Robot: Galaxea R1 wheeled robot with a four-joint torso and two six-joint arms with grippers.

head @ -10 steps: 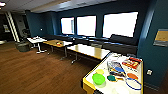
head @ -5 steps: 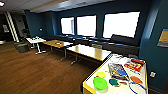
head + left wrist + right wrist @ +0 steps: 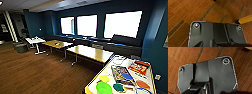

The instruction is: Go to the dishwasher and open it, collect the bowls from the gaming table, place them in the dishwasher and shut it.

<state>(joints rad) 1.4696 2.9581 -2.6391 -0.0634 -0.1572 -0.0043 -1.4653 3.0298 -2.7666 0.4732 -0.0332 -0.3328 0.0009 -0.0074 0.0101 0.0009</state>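
Left pincer: the wrist view does not show whether it is released or clenched; cannot tell. Right pincer: likewise cannot tell. Directly beneath both lies brown plank floor; a pale wooden edge sits just off the left pincer's side, above that floor.

In the head view, nearest ahead and on the right pincer's side, stands a white-topped table with a yellow rim. On it lie a round green dish, a yellow dish just beyond it and a dark green paddle beside it; whether the dishes are the bowls cannot be confirmed. A red box rests farther back on the same top.

Beyond stands a long wooden table; then a second wooden table; then a small white table, towards the left pincer's side. Farthest off, dark bench seating runs under bright windows.
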